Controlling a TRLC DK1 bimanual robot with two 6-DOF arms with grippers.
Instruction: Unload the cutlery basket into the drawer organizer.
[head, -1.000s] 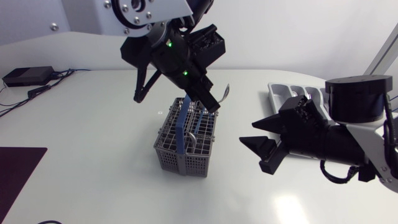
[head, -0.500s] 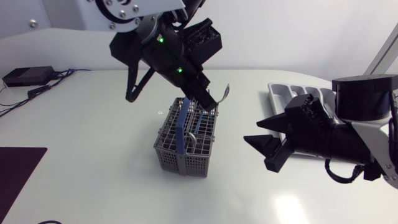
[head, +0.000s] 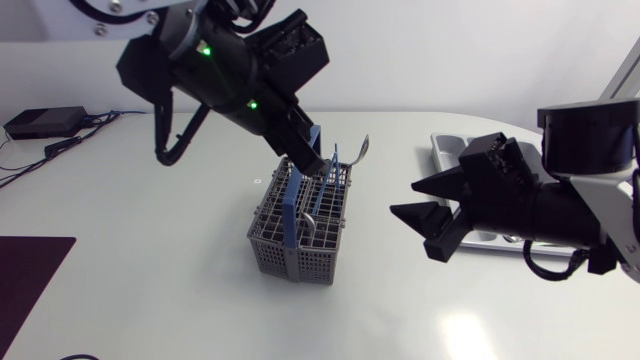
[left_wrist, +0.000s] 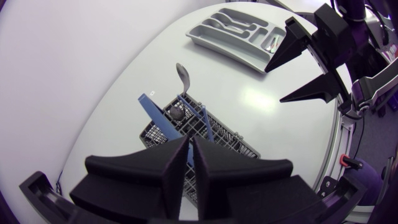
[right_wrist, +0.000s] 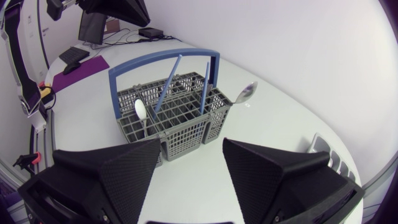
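Cutlery basket (head: 297, 235) stands mid-counter (head: 150, 250), just below the left end effector (left_wrist: 189, 142), which is clenched to a thin slit with nothing visibly gripped. Blue-handled pieces (right_wrist: 205, 87) and a spoon (head: 362, 148) stand in the basket. The right end effector (head: 402, 198) hangs released and empty beside it, in front of the drawer organizer (head: 452, 150).

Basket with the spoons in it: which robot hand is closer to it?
Left. The left hand is just above the basket. The right hand sits apart beside it, open, with bare table between.
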